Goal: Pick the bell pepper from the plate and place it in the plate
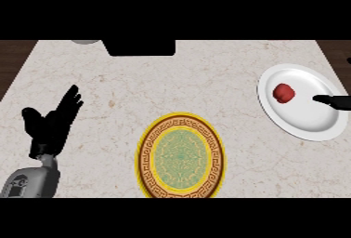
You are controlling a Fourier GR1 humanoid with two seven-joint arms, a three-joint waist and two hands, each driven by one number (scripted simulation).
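Reach stage, head view: my right hand (334, 101) enters from the right edge over the white plate (310, 124), only dark fingers showing, pointed at the bell pepper (284, 93) and near it but apart; whether they are spread I cannot tell. Pepper: small, red, lumpy, lying on the plate's far-left part. Next move, as I judge it: close in, curl round the pepper, lift, carry left to the patterned plate (180, 184), round, gold-rimmed, green centre. My left hand (52, 122) rests at left, fingers straight and spread. Countertop (171, 83): pale marbled stone.
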